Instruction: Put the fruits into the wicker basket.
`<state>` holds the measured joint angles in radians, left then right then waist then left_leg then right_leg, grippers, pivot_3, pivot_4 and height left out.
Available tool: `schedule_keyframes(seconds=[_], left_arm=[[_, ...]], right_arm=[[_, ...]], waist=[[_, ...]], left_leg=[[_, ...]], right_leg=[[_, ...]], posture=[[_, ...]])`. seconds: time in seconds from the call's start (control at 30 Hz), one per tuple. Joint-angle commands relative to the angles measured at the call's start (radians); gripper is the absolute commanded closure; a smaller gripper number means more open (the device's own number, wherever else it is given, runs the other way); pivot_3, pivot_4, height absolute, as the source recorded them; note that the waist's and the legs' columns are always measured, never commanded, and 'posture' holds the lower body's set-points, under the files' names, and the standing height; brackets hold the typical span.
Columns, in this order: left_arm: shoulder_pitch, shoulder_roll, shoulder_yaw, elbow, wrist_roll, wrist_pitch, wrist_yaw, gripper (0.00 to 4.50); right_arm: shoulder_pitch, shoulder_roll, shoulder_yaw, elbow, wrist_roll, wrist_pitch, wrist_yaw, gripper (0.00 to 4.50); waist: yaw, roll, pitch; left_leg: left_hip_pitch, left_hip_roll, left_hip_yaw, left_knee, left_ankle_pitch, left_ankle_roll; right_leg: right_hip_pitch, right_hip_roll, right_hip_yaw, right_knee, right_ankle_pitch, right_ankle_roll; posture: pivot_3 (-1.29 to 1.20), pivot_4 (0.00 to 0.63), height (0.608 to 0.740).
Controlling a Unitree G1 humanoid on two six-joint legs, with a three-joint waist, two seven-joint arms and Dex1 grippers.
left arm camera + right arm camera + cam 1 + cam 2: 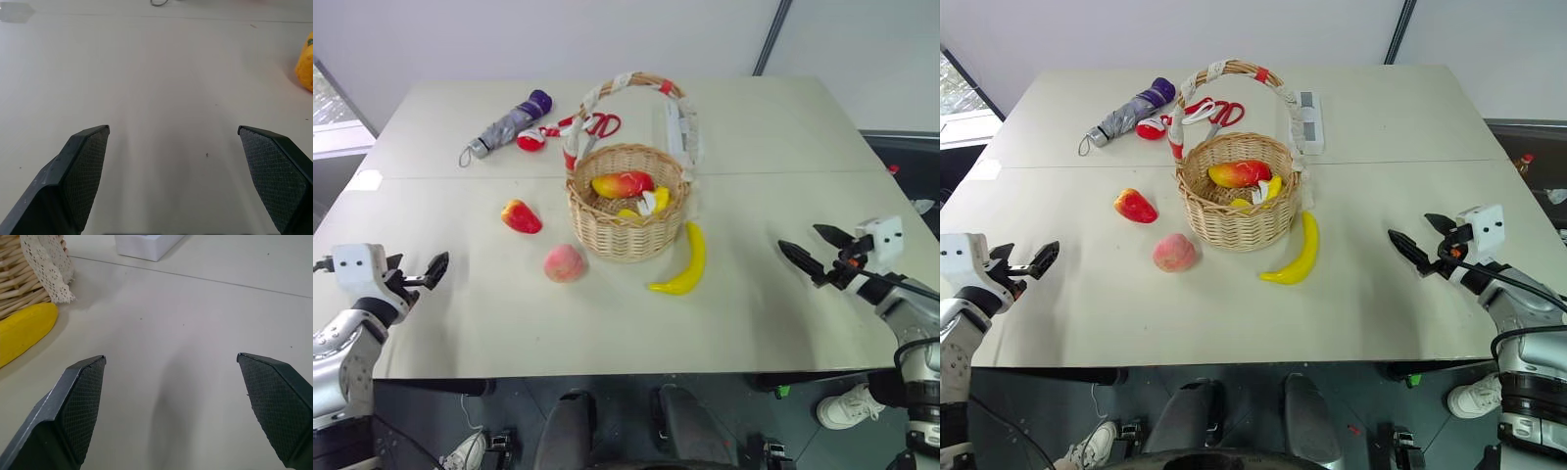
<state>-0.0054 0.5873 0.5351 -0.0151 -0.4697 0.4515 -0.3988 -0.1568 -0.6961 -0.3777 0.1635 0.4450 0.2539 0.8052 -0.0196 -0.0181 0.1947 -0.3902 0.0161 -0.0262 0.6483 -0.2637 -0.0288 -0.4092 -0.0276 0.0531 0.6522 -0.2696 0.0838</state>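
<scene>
Fingers wide apart and empty on both grippers: left gripper point(429, 271) over the table's point(783, 127) near-left edge, right gripper point(815, 251) over its near-right side, both well clear of the fruit. Nearest out on the table: banana point(683, 264) just beside the wicker basket point(626, 201), peach point(564, 262) near its front-left, apple-like fruit point(521, 216) further left. Mango point(623, 184) already in the basket beside a yellow piece; beyond lie scissors point(597, 124), umbrella point(509, 123) and white box point(674, 125).
</scene>
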Motion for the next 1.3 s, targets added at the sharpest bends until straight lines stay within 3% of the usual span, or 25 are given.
schedule_keyframes(seconds=[0.03,0.33,0.7,1.03,1.3], left_arm=[[-0.005,0.006,0.039,-0.035,-0.013,-0.01,0.009,0.0],[-0.068,0.017,-0.007,-0.076,-0.005,0.042,0.038,0.0],[-0.291,0.001,-0.2,-0.184,0.016,0.275,0.119,0.0],[-0.529,-0.065,-0.364,-0.089,0.111,0.522,0.257,0.0],[-0.629,-0.095,-0.433,0.059,0.184,0.531,0.256,0.0]], right_arm=[[-0.015,-0.012,-0.014,-0.012,0.003,-0.012,0.001,0.03],[-0.021,-0.031,0.025,-0.124,0.015,0.033,0.031,0.03],[-0.057,-0.07,0.122,-0.559,0.19,0.279,0.069,0.03],[-0.184,-0.051,0.249,-0.751,0.285,0.387,0.051,0.03],[-0.196,-0.03,0.306,-0.774,0.281,0.376,0.041,0.03]], waist=[[0.0,0.0,0.0],[0.001,0.0,0.0],[0.002,0.0,0.0],[0.002,-0.001,0.0],[0.005,-0.001,0.0]], left_leg=[[0.0,0.0,0.0,0.0,0.0,0.0],[0.0,0.0,0.0,0.0,0.0,0.0],[-0.001,-0.001,-0.001,0.001,0.0,0.0],[-0.001,-0.002,-0.002,0.001,0.0,0.0],[-0.001,-0.003,-0.003,0.001,0.0,0.0]], right_leg=[[0.0,0.0,0.0,0.0,0.0,0.0],[0.0,0.0,0.0,0.0,0.0,0.0],[0.0,0.0,0.0,0.0,0.0,0.0],[0.0,0.001,-0.001,0.0,0.0,0.0],[0.0,0.001,-0.002,0.0,0.0,0.0]], posture=[[0.0,0.15,0.74],[0.0,0.15,0.74],[0.0,0.15,0.74],[0.0,0.15,0.74],[0.0,0.15,0.74]])
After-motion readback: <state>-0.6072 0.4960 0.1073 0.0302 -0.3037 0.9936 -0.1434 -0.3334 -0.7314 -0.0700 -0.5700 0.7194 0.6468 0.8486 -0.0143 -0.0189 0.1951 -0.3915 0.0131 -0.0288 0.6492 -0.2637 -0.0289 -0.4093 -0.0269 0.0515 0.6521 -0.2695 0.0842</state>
